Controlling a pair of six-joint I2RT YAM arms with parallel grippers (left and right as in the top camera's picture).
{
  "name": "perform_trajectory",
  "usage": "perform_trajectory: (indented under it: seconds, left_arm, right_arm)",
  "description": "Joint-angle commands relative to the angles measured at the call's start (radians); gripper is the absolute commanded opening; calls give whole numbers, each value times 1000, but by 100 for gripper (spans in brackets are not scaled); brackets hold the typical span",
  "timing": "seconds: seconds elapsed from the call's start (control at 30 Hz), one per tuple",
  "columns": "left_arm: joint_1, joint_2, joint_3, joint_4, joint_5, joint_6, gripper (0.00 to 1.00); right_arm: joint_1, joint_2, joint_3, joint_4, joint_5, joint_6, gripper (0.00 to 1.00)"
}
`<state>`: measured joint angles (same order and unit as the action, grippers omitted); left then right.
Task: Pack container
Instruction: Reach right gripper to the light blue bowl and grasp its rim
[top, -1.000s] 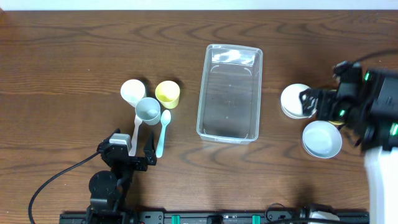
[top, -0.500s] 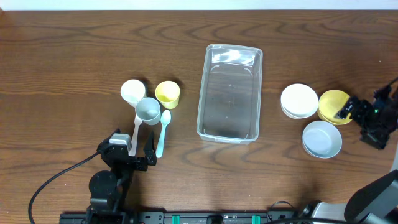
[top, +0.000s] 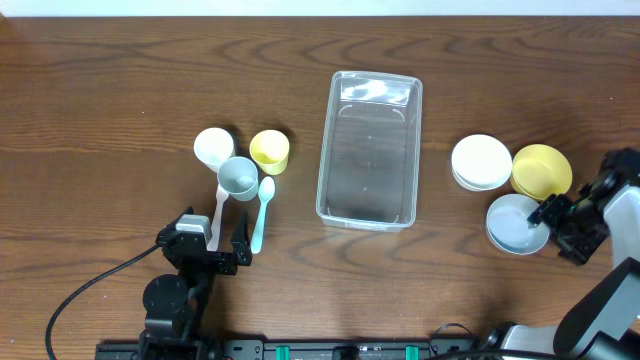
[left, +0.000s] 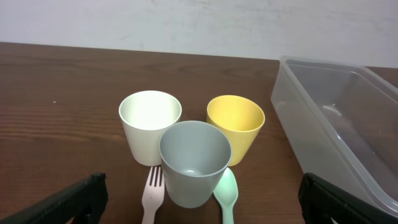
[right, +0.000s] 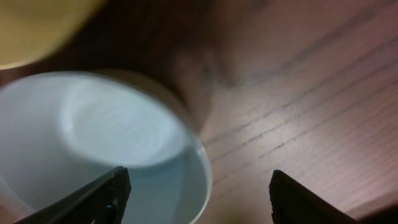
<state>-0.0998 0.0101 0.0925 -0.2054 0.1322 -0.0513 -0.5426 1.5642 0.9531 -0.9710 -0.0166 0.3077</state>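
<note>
The clear rectangular container (top: 368, 150) stands empty at the table's middle; its corner also shows in the left wrist view (left: 336, 118). My left gripper (top: 213, 247) (left: 199, 205) is open and held well above the table. It sits just in front of a grey cup (left: 194, 162), a white cup (left: 149, 124), a yellow cup (left: 235, 124), a pale fork (left: 151, 196) and a green spoon (left: 226, 196). My right gripper (top: 560, 220) (right: 199, 199) is open, and the right rim of a pale bowl (top: 512, 225) (right: 93, 137) lies between its fingers.
A white bowl (top: 481, 162) and a yellow bowl (top: 541, 170) sit just behind the pale bowl, to the right of the container. In the overhead view the cups (top: 238, 160), fork (top: 219, 210) and spoon (top: 262, 210) cluster to the container's left.
My right gripper has moved off the yellow bowl, swung out to the right, then come down to the pale bowl's right rim. The left arm has not moved.
</note>
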Motion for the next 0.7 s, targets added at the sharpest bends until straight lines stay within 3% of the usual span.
perform_trajectory:
  seconds: [0.0, 0.1, 0.23, 0.43, 0.67]
  left_arm:
    - [5, -6, -26, -6, 10, 6, 98]
    - [5, -6, -26, -6, 10, 6, 98]
    - [5, -6, -26, -6, 10, 6, 98]
    - [5, -6, -26, -6, 10, 6, 98]
    - [5, -6, -26, -6, 10, 6, 98]
  right_arm:
    - [8, -3, -57, 40, 54, 63, 68]
    - [8, -3, -84, 73, 54, 63, 55]
    - [8, -3, -108, 94, 69, 66, 48]
    - [8, -15, -108, 82, 79, 81, 3]
    - [20, -176, -83, -63, 68, 81, 2]
